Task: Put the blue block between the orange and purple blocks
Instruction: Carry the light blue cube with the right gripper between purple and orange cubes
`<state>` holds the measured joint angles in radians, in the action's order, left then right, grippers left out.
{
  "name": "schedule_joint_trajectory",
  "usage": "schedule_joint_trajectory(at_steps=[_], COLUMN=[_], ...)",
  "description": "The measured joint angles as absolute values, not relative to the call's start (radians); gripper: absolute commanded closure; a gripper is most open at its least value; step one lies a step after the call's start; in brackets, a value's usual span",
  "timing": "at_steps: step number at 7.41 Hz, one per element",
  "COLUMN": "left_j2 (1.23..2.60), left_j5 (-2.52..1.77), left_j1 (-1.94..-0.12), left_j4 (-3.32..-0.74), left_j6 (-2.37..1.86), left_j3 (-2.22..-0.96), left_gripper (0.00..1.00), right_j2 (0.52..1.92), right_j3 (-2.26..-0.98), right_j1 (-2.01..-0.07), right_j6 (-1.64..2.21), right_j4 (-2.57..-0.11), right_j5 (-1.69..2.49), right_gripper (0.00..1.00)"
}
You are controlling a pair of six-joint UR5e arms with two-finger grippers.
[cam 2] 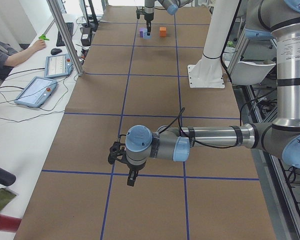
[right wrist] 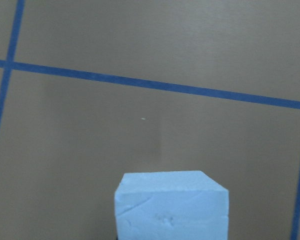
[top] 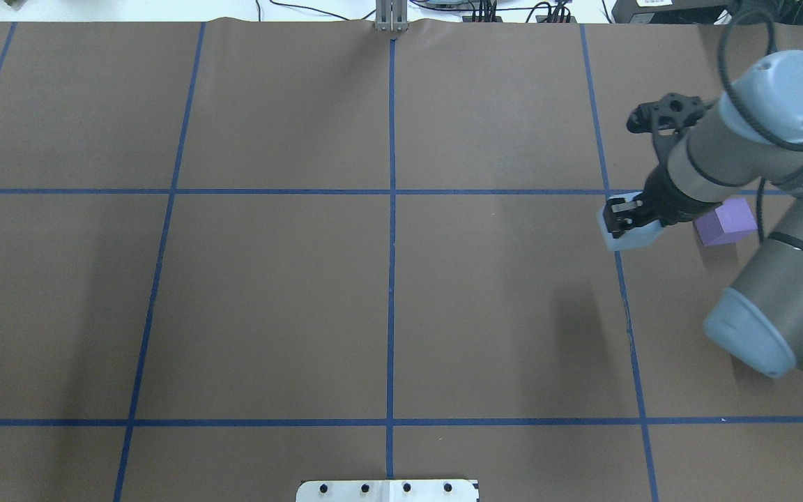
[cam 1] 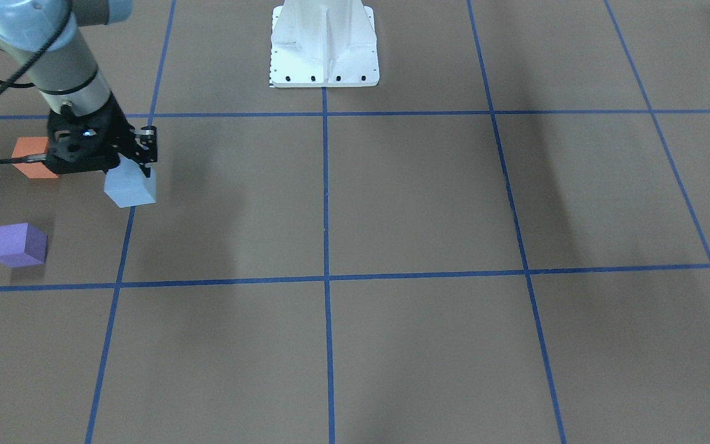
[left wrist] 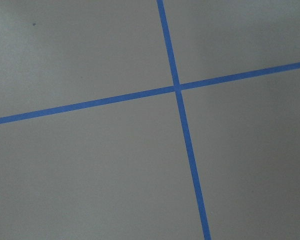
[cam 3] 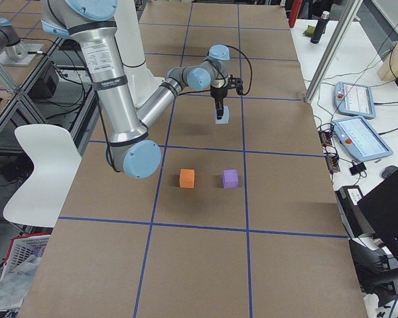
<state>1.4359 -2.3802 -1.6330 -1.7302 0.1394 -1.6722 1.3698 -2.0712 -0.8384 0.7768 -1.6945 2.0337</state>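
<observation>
My right gripper (cam 1: 136, 169) is shut on the light blue block (cam 1: 130, 188) and holds it above the table. The block fills the bottom of the right wrist view (right wrist: 171, 205). The orange block (cam 1: 31, 157) lies on the table, partly behind the gripper. The purple block (cam 1: 18, 245) lies apart from it, nearer the operators' side. In the exterior right view the orange block (cam 3: 187, 178) and the purple block (cam 3: 230, 178) lie side by side with a gap between them. My left gripper (cam 2: 131, 179) hangs over the table's other end; I cannot tell whether it is open or shut.
The white robot base (cam 1: 324, 49) stands at the middle of the robot's side. Blue tape lines (top: 391, 279) divide the brown table into squares. Tablets (cam 2: 36, 90) and an operator's arm (cam 2: 20, 52) are at the far side edge.
</observation>
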Motion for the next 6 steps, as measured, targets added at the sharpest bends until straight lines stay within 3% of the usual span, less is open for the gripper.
schedule_joint_trajectory(at_steps=[2,4,5,6], left_j2=[1.436,1.436,1.436,1.436], left_j5=[-2.381,-2.381,-2.381,-2.381], left_j1=[-1.632,-1.632,-1.632,-1.632], left_j4=[-1.730,-1.730,-1.730,-1.730], left_j6=[0.138,0.138,0.138,0.138], left_j3=[-1.678,-1.681,-1.681,-1.681], left_gripper=[0.00,0.00,0.00,0.00], right_j2=[1.608,1.769,1.803,1.816], right_j3=[-2.082,-1.991,-1.916,-1.862], right_j1=[-0.919,-0.951,-0.955,-0.955], right_j6=[0.726,0.722,0.726,0.729], right_j4=[-1.467,-1.191,-1.068,-1.001], right_j5=[2.092,2.122,2.125,2.122], right_gripper=[0.95,0.93,0.88,0.75])
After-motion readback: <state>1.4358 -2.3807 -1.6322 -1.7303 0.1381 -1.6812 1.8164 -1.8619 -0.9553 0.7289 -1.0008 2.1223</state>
